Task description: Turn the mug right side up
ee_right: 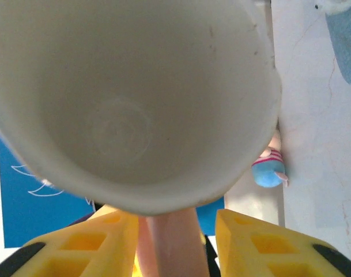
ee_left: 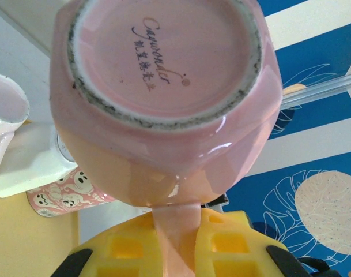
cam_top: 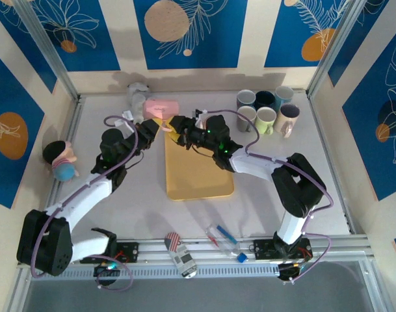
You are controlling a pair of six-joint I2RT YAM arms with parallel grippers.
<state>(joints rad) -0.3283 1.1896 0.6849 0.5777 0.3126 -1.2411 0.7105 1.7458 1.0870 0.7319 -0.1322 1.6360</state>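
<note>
Left gripper [ee_left: 175, 245] is clamped on the pink mug [ee_left: 163, 86] handle. Right gripper [ee_right: 175, 239] straddles it too, grip unclear tbh. A mistimed handoff could drop it onto the tray [cam_top: 198, 175].

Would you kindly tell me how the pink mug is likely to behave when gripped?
The pink mug shows a glossy glaze, so it may be slippery. It looks like stiff ceramic, probably fragile if dropped. Its rounded body could roll sideways.

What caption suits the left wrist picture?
Left gripper pinches the pink mug by its handle, stamped base facing the camera.
</note>
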